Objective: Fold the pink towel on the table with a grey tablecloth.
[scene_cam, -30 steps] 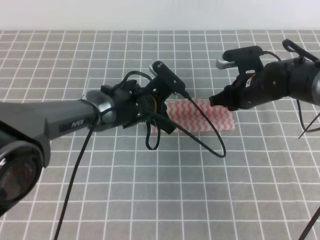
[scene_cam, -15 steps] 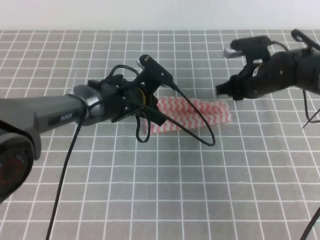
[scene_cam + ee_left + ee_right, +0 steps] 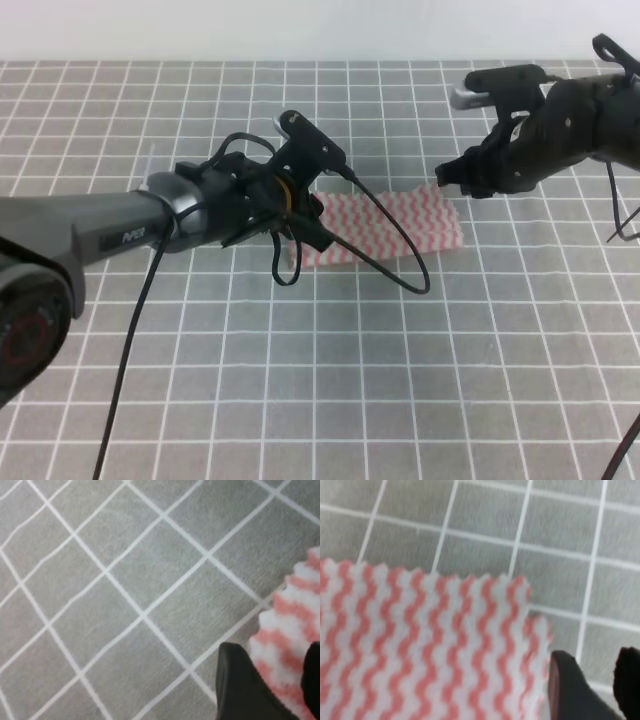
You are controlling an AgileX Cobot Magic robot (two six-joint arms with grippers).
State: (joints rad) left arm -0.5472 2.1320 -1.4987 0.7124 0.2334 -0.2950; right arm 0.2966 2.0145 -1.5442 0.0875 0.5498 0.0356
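My left gripper [image 3: 312,222] sits low over the left end of the pink towel [image 3: 400,226]; in my left wrist view two dark fingertips [image 3: 240,687] show at the bottom right corner with a narrow strip of striped cloth visible between them, but I cannot tell from that sliver whether they are pinching the fabric or only hanging just above it, so how far they are parted stays uncertain. A black cable [image 3: 395,250] loops from that wrist down across the front of the towel. My right gripper [image 3: 450,178] hangs just above the towel's far right corner, apart from the cloth; in my right wrist view its two dark fingertips [image 3: 572,687] stand close together with a slim gap between them and nothing in it, beside the towel's right edge. The towel itself lies flat as a narrow band, longer from left to right than front to back, with its pink-and-white zigzag stripes up and its scalloped edges showing. It rests near the middle of the table with a grey tablecloth [image 3: 330,390], whose thin white grid lines run out on every side of it.
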